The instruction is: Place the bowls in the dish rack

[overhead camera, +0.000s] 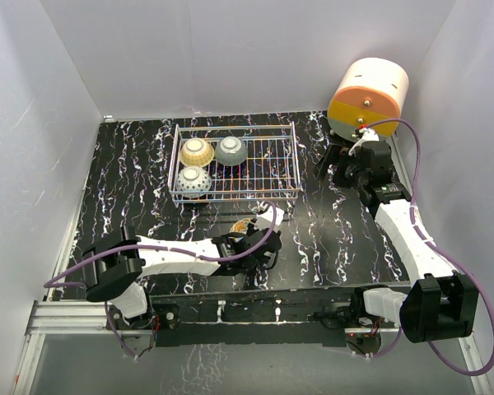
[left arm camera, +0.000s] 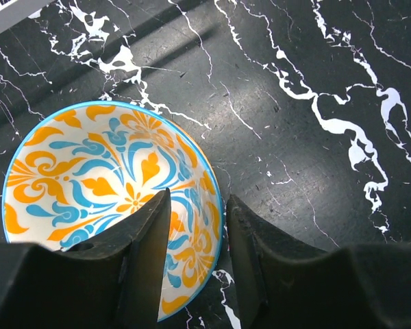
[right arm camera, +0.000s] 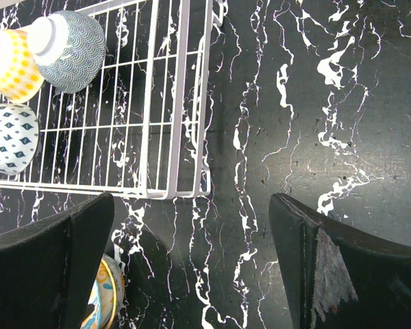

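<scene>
Yellow-cream bowl (overhead camera: 196,151), grey bowl (overhead camera: 230,150), dotted bowl (overhead camera: 193,180) in white dish rack (overhead camera: 272,169), left fingers (overhead camera: 249,234) by orange bowl (overhead camera: 241,224)

White arms (overhead camera: 189,251), black joints (overhead camera: 115,271), purple cables (overhead camera: 417,144), black left gripper (left arm camera: 197,203).

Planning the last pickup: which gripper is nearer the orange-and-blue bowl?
Left. The left gripper straddles the rim of the bowl; the right gripper hangs far off, right of the rack.

My left gripper (left arm camera: 197,197) was black; the floral bowl (left arm camera: 89,171) bore orange-and-blue scrolls, blue-rimmed; the worktop (left arm camera: 315,68) was black, white-veined marble.
</scene>
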You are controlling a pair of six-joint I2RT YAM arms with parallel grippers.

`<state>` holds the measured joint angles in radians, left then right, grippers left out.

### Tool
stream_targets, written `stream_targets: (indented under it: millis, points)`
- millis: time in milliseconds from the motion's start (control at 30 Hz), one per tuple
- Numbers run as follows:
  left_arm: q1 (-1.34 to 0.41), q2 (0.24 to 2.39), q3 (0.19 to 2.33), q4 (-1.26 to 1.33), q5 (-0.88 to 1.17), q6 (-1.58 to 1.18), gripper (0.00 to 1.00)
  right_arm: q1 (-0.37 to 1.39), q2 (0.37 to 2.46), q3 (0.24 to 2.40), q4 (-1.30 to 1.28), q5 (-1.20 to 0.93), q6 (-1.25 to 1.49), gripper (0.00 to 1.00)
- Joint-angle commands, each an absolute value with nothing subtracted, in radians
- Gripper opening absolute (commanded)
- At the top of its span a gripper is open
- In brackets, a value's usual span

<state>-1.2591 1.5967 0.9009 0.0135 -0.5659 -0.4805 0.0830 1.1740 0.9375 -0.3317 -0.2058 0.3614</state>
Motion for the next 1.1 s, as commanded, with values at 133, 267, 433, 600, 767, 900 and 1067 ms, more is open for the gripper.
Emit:
stream_targets:
  millis: [133, 267, 433, 600, 767, 900, 1067]
  points:
    - [-1.261, 1.577, 0.923, -0.008, -0.61, -0.484, 0.34, 0.076, 1.149, 0.931, -0.267, -0.21, 0.354, 1.0]
    - [-1.261, 1.601, 0.927, -0.007, -0.609, -0.486, 0.36, 0.076, 1.145, 0.932, -0.267, -0.211, 0.353, 1.0]
    - [-1.262, 1.611, 0.927, 0.003, -0.62, -0.479, 0.36, 0.075, 1.14, 0.93, -0.268, -0.209, 0.354, 1.0]
    - [-1.262, 1.624, 0.913, 0.029, -0.613, -0.472, 0.36, 0.075, 1.136, 0.93, -0.268, -0.209, 0.354, 1.0]
    - [-1.261, 1.626, 0.907, 0.032, -0.623, -0.479, 0.1, 0.073, 1.133, 0.928, -0.268, -0.206, 0.355, 1.0]
    - [-1.262, 1.608, 0.912, 0.022, -0.639, -0.471, 0.02, 0.072, 1.134, 0.927, -0.266, -0.21, 0.356, 1.0]
    - [-1.262, 1.587, 0.92, 0.005, -0.647, -0.462, 0.0, 0.072, 1.134, 0.929, -0.267, -0.21, 0.356, 1.0]
